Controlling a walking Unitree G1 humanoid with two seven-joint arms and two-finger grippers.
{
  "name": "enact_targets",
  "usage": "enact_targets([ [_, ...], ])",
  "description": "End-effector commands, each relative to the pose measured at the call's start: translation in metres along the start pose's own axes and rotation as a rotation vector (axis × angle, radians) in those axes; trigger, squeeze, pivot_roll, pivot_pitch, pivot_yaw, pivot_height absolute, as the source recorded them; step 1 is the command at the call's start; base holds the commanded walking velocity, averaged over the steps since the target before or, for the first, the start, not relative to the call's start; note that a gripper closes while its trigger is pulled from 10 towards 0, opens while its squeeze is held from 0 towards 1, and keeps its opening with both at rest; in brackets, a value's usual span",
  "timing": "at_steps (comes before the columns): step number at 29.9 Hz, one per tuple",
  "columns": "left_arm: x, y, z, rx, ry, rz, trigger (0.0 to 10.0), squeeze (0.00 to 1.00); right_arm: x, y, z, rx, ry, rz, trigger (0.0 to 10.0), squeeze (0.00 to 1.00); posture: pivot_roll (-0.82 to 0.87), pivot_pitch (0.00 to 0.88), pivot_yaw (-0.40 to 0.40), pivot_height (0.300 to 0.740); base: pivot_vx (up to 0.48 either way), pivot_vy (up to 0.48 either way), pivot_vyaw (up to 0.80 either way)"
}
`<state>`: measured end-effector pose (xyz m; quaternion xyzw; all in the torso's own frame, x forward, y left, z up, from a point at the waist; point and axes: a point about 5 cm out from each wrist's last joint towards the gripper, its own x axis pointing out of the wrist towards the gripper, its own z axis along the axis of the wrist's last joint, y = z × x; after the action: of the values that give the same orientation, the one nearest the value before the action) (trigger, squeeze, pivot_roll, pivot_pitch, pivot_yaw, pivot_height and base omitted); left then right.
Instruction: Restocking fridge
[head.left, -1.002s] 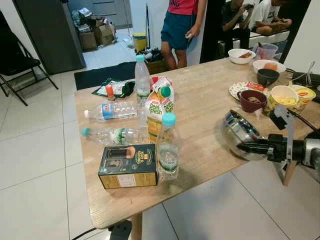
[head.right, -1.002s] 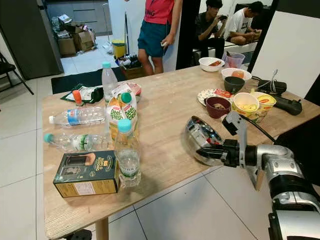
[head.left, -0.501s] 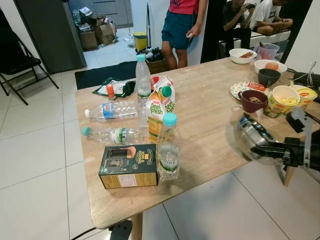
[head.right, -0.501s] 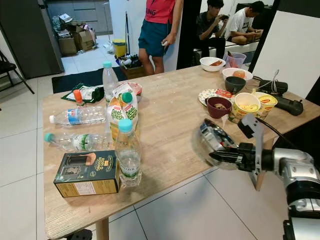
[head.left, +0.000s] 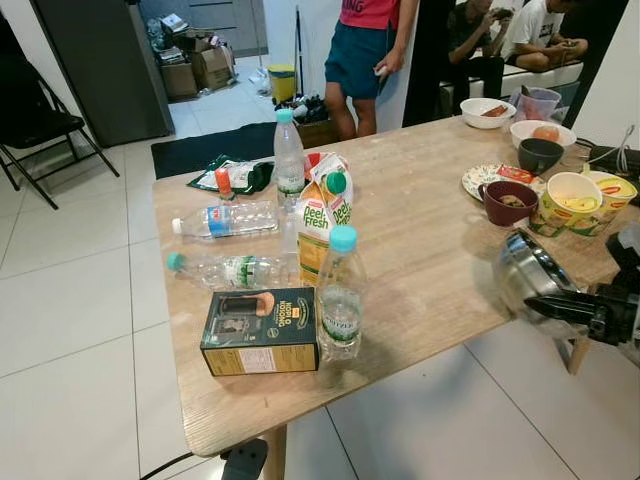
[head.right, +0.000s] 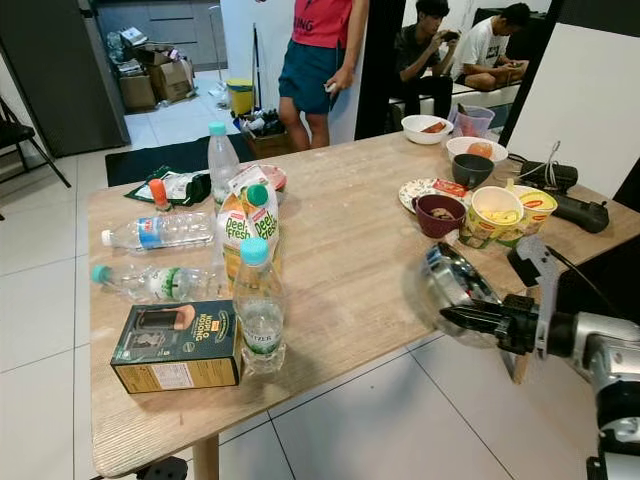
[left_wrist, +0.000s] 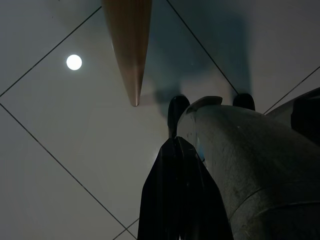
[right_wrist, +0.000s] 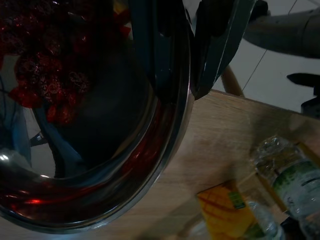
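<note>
Gripping a steel bowl (head.right: 455, 290) by its rim with my right gripper (head.right: 462, 318). Fingers clamped, one inside the rim, one outside; wrist view shows the rim (right_wrist: 172, 145) running between them. Bowl is tilted on its side, mouth facing back toward my wrist, hanging at the near right edge of the wooden table (head.left: 420, 230), partly past the edge over the tile floor (head.left: 70, 330). Red reflections inside the bowl; cannot tell if anything is in it.

Left gripper (left_wrist: 177, 175) hangs idle below the table, pointing at the floor beside a table leg (left_wrist: 131, 45); fingers together.

On the table, well apart from the bowl, to my left:
- juice carton (head.left: 322, 225), upright
- two water bottles standing, one (head.left: 338, 300) near the front edge, one (head.left: 289, 160) further back
- two water bottles lying flat (head.left: 222, 220) (head.left: 225, 270)
- dark green box (head.left: 260, 331) lying just beside the front bottle

Far right of the table: noodle cups (head.left: 585, 200), maroon bowl (head.left: 507, 201), more bowls behind.

A person in blue shorts (head.left: 362, 60) stands beyond the far edge.
</note>
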<state>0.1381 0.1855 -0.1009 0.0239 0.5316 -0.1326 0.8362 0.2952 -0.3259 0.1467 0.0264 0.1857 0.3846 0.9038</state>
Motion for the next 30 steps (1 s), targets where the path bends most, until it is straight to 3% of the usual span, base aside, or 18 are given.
enact_targets([
  [1,-0.003,0.003,-0.013,0.019,0.055,-0.005,10.0,0.0,-0.006,-0.003,-0.011,0.034,0.013,-0.052,10.0,0.0,0.08,0.0,-0.017,0.74,0.0,0.0,0.0],
  [15,-0.003,0.003,-0.012,0.017,0.053,-0.008,10.0,0.0,-0.007,-0.012,-0.004,-0.019,-0.05,-0.217,10.0,0.0,0.08,0.0,-0.017,0.74,0.0,0.0,0.0],
  [22,-0.003,0.002,-0.012,0.021,0.054,-0.009,10.0,0.0,-0.006,-0.013,-0.002,-0.041,-0.064,-0.238,10.0,0.0,0.08,0.0,-0.014,0.74,0.0,0.0,0.0],
  [30,-0.002,0.001,-0.012,0.018,0.054,-0.013,10.0,0.0,-0.008,-0.019,0.011,-0.099,-0.113,-0.323,10.0,0.0,0.08,0.0,-0.016,0.74,0.0,0.0,0.0],
])
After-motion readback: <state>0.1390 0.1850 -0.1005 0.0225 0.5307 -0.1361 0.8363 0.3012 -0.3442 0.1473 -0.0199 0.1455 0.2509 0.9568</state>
